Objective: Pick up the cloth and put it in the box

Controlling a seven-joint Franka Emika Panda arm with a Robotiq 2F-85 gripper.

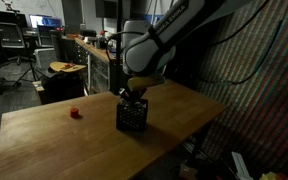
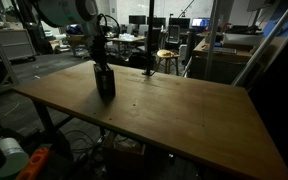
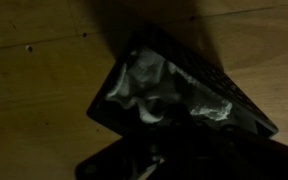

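I have the gripper [image 1: 134,93] hanging just over the mouth of the box [image 1: 132,115], which stands toward the desk's [image 1: 64,140] far edge, well apart from a small red object [image 1: 74,113]. My wrist view shows the cloth [image 3: 154,85] crumpled inside the box, filling most of it. The jaws are closed tight, though I cannot tell if they pinch a fold, so I judge the sound move is to open fully here, low over the mouth, then lift straight up without snagging fabric or tipping the box.
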